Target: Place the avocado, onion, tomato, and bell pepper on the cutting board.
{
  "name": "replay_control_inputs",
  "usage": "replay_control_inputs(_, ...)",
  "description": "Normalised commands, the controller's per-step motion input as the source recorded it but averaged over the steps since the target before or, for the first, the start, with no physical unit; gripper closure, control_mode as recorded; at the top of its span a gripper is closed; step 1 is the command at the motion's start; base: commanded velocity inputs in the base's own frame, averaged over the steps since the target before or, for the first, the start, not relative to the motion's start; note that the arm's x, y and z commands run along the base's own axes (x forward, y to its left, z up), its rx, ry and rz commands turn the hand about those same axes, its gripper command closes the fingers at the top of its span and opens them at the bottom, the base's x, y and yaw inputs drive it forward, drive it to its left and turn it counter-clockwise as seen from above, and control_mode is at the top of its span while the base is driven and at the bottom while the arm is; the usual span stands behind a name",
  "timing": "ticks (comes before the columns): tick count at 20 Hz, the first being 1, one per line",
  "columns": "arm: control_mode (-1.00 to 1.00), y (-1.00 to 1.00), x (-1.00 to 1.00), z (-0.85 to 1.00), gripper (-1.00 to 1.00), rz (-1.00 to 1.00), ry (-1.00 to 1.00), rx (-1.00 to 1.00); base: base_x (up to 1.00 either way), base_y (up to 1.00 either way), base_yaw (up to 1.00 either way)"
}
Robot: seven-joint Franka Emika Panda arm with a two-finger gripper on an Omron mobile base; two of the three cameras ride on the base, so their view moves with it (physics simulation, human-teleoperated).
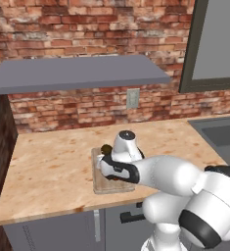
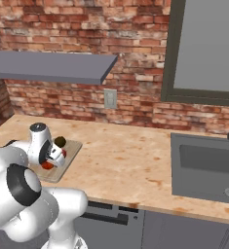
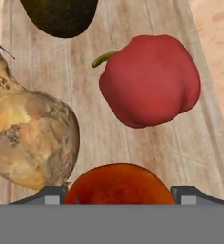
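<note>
Tool (image 3: 118,200) astride tomato (image 3: 119,183) on cutting board (image 3: 151,143) (grip unclear).

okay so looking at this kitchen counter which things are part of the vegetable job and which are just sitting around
Part of the job: avocado, onion, tomato, bell pepper, cutting board, gripper.

Just there: sink, wall outlet, shelf, window.

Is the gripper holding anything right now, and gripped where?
Hard to confirm. The tomato sits between the gripper's fingertips over the cutting board, which flank its sides, but contact is hidden.
</note>
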Motion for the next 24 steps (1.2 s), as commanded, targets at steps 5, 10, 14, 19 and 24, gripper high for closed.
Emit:
replay_control_inputs(5,-1.0,-0.22,-0.12,-0.04,-1.0,0.0,0.0,0.0,0.0,0.0,0.0)
replay_control_inputs(10,-1.0,0.0,0.0,0.0,-1.0,0.0,0.0,0.0,0.0,0.0,0.0)
replay_control_inputs(14,-1.0,0.0,0.0,-0.02,-1.0,0.0,0.0,0.0,0.0,0.0,0.0)
replay_control_inputs(19,-1.0,-0.1,0.0,0.16,-1.0,0.0,-0.04,0.0,0.0,0.0,0.0)
replay_control_inputs(24,-1.0,-0.07,0.0,0.56,-1.0,0.0,-0.03,0.0,0.0,0.0,0.0)
